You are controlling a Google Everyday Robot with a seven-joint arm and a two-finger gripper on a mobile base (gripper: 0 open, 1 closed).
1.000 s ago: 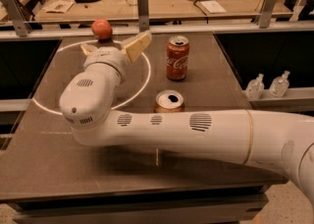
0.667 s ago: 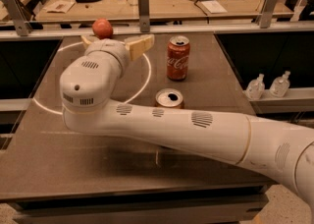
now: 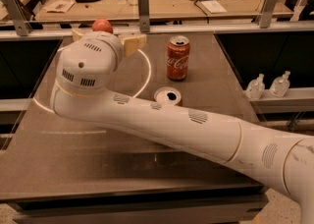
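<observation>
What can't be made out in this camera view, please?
In the camera view:
Apple: lower part hidden by the wrist housing; whether the open gripper, at the table's far edge, touches it is unclear.
Silver-topped can: near side covered by the arm.
Two bottles right of the table: labels too small.

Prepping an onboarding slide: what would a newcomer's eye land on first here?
The big white arm stretches across the dark table from the lower right. Its gripper is at the table's far left edge, beige fingers spread open either side of a red apple. To the right stands an upright red Coca-Cola can, and a second can shows its silver top just behind the arm.
</observation>
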